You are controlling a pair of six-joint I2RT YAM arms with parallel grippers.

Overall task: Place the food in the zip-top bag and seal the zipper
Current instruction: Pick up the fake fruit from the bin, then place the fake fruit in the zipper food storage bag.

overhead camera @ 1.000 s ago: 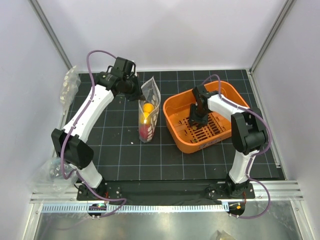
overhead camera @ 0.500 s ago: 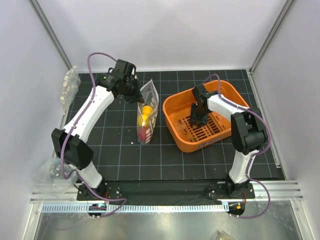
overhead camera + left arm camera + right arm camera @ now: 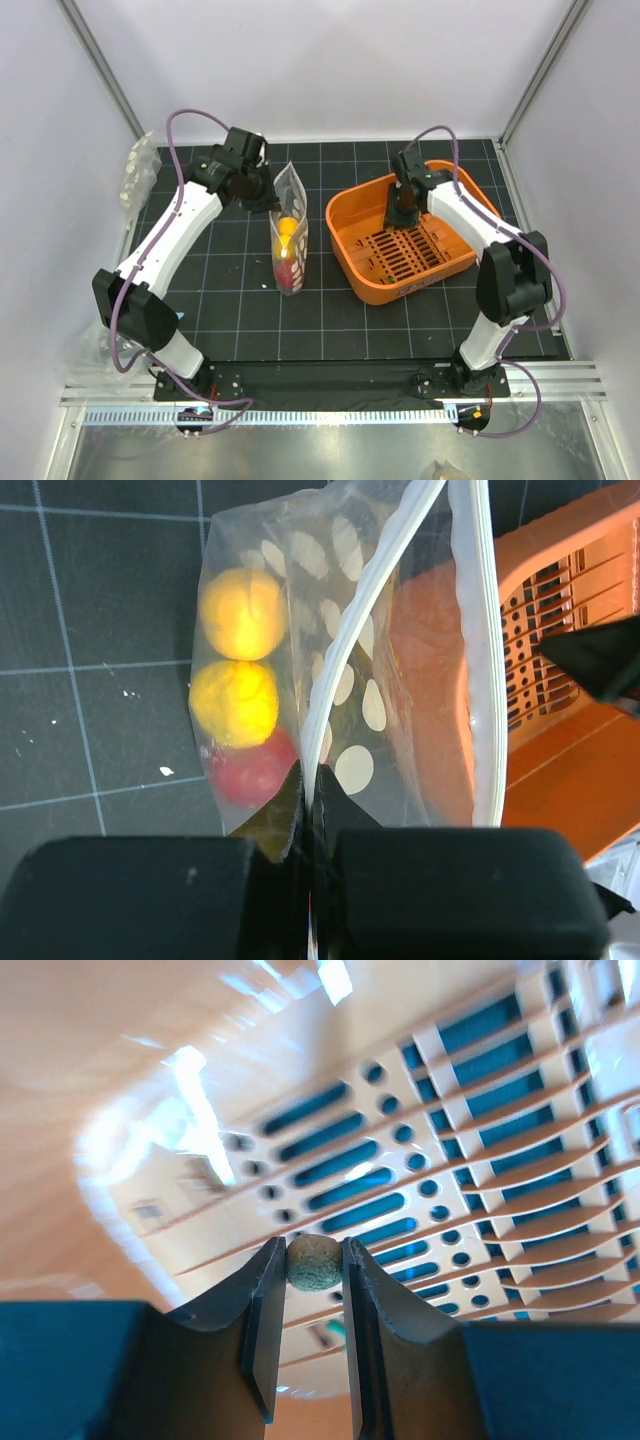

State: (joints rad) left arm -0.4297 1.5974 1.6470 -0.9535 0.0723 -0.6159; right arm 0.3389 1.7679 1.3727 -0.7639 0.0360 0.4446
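Left jaws: left gripper [image 3: 308,780] pressed together on the zip-top bag [image 3: 350,705] at its open rim, by the zipper [image 3: 484,630].
Right jaws: right gripper [image 3: 315,1260] pinching a small olive-green ball [image 3: 314,1263] over the orange basket [image 3: 395,290].
Food [image 3: 235,695]: two yellow and one red, inside the bag.

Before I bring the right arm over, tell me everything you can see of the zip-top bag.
Clear soft plastic with white dots, the zip-top bag stands tilted on the black mat, the left gripper shut on one lip of its mouth. Its white zipper is unsealed, the mouth gaping. Two yellow fruits and a red one lie at its bottom.
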